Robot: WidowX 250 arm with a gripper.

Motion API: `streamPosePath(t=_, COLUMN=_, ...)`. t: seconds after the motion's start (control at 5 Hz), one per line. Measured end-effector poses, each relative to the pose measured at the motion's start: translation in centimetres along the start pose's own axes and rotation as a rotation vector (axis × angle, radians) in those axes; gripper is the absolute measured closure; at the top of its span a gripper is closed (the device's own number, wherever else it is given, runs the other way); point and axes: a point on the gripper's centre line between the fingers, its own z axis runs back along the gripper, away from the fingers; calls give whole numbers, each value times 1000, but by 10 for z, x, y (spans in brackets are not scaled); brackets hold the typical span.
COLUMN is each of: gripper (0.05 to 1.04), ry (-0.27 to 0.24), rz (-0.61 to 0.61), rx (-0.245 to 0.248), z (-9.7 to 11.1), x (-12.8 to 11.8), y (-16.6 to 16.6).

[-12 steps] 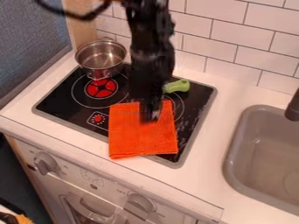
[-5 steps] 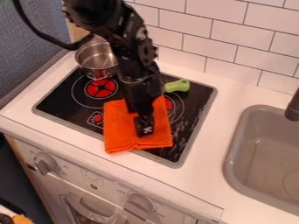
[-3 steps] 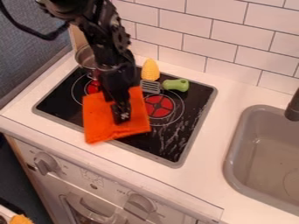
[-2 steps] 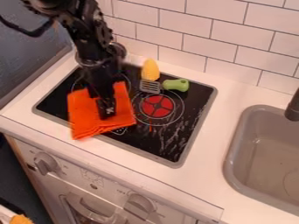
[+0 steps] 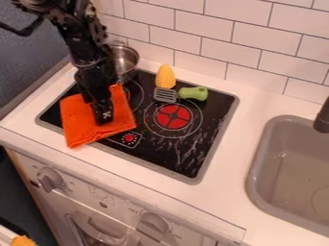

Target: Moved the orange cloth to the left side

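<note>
From the upper left, my black arm slants down over the stovetop (image 5: 186, 156), my gripper (image 5: 104, 117) pointing down onto the orange cloth (image 5: 77, 120). I cannot tell whether the gripper is grasping the cloth or released. The cloth lies at the stovetop's front-left corner, its lower part extending past the front edge onto the white worktop (image 5: 225, 192). A steel pot (image 5: 127, 60), partly hidden behind my arm, stands near the stovetop's back-left corner, its bare inner wall showing. Set into the worktop's right side is a grey sink (image 5: 257, 168), with a dark faucet (image 5: 322, 117) above. Near the stovetop's back edge are toy corn (image 5: 165, 77), a grey slotted spatula head (image 5: 165, 95) and a green object (image 5: 194, 93).
</note>
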Motion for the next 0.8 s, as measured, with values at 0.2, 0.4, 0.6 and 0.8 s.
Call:
streamPosePath(t=0.2, gripper=83, ry=16, rz=24, rx=18, z=2, x=-9, y=11)
streamPosePath(t=0.4, gripper=83, ry=29, rz=46, rx=23, z=3, x=-17, y=17)
streamPosePath(t=0.6, gripper=83, ry=36, rz=71, rx=25, z=3, x=-24, y=21)
streamPosePath(t=0.8, gripper=83, ry=42, rz=76, rx=18, z=2, x=-25, y=20)
